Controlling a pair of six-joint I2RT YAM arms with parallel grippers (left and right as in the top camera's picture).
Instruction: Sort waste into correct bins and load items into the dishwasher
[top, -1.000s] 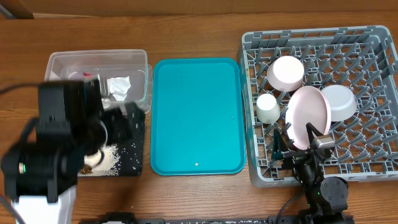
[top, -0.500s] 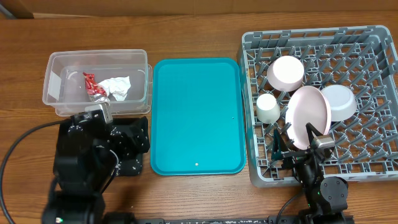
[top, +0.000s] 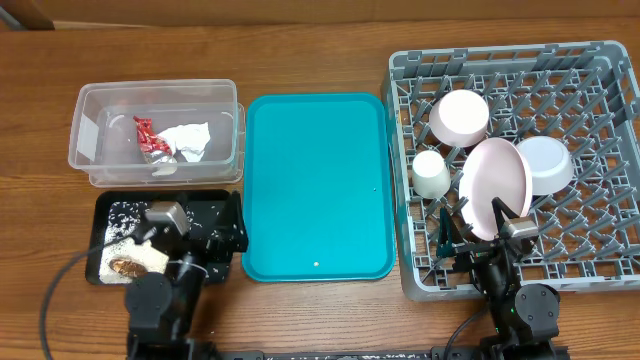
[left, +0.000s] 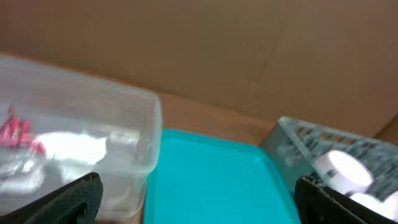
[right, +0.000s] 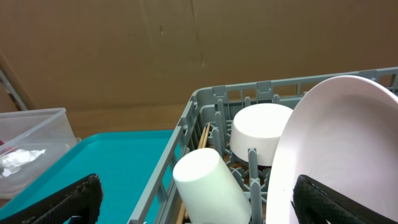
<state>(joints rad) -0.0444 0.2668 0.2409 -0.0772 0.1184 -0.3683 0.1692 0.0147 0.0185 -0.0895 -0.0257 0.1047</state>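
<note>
Change noted: the left arm has come down and turned, still above the left part of the tabletop (top: 320, 310). The black tray (top: 215, 200), masked by the arm a moment ago, is open to view. Rice (top: 105, 262) lies scattered on it, with brown bits (top: 127, 266) toward its 7 o'clock corner.

Left end effector (left: 199, 190): jaws wide, nothing between them, aimed toward 12 o'clock, overhanging the tray's far side. Right end effector (right: 196, 186): jaws wide, empty, unmoved at the 6 o'clock rim of the rack (top: 500, 55).

Contents:
- Tub (top: 90, 120), at 12 o'clock of the black tray: wrapper (top: 150, 138) and napkin (top: 188, 140), touching.
- Rack, at 3 o'clock on the tabletop: plate (top: 497, 187) on edge, cup (top: 431, 173) at its 9 o'clock, bowls at its 11 o'clock (top: 460, 117) and 2 o'clock (top: 545, 163).
- Teal tray (top: 315, 180), centre: bare save a pale speck near its 6 o'clock edge.

Judgement: waste looks partly binned and dishes racked. With both arms empty, the task appears unfinished, and the food left on the black tray calls for another pick.
</note>
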